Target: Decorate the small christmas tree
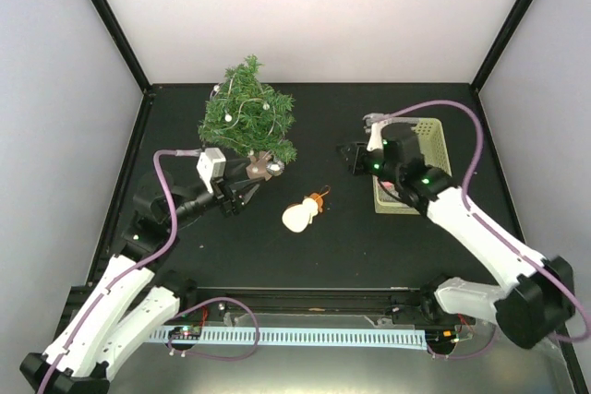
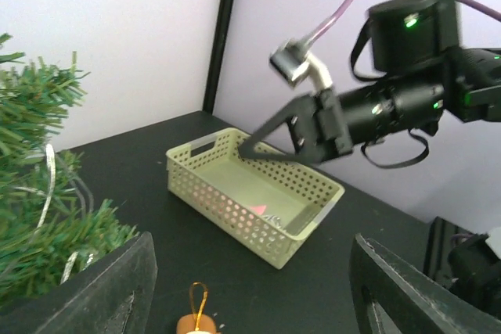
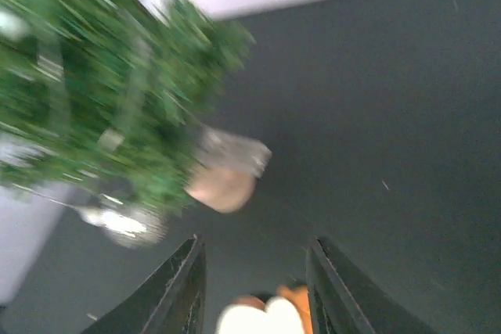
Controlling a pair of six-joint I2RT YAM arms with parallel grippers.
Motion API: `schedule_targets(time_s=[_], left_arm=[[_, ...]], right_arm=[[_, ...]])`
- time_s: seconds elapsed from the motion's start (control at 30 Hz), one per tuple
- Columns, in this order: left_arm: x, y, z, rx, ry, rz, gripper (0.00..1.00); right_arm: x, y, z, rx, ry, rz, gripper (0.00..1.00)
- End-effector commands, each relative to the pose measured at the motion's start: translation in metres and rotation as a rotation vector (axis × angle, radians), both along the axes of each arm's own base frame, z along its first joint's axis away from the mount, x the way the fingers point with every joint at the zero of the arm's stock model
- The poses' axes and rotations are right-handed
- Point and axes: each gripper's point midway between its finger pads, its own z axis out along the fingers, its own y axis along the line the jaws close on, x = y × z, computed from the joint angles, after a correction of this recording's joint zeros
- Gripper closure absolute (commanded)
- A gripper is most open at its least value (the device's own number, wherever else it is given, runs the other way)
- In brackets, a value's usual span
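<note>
Black table (image 1: 323,246): tree (image 1: 247,119), ornament (image 1: 300,214), basket (image 1: 427,126)

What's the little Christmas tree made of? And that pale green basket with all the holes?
The small christmas tree looks fake: stiff, bristly dark green needles, probably plastic, with a matte look. The basket looks like moulded plastic: smooth pale green walls with even rows of little holes.

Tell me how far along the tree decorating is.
Partly done. The small christmas tree already wears a silver garland. Nothing is in hand: the left gripper and right gripper are open and empty. A snowman ornament lies on the table, and something pink sits in the basket.
</note>
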Motion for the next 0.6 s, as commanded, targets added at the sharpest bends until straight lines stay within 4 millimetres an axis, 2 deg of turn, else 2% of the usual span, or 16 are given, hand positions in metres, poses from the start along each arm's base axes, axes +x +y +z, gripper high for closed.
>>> schedule_targets(time_s=[0.0, 0.23, 0.57], left_arm=[[0.000, 0.013, 0.005, 0.060, -0.071, 0.080, 0.30], [0.014, 0.037, -0.019, 0.151, -0.062, 0.253, 0.23], [0.014, 0.055, -0.017, 0.165, -0.120, 0.353, 0.22]], right_arm=[[0.005, -0.001, -0.077, -0.124, 0.178, -0.034, 0.62], [-0.021, 0.028, -0.147, -0.077, 0.479, -0.180, 0.58], [-0.052, 0.088, -0.205, -0.069, 0.606, -0.101, 0.49]])
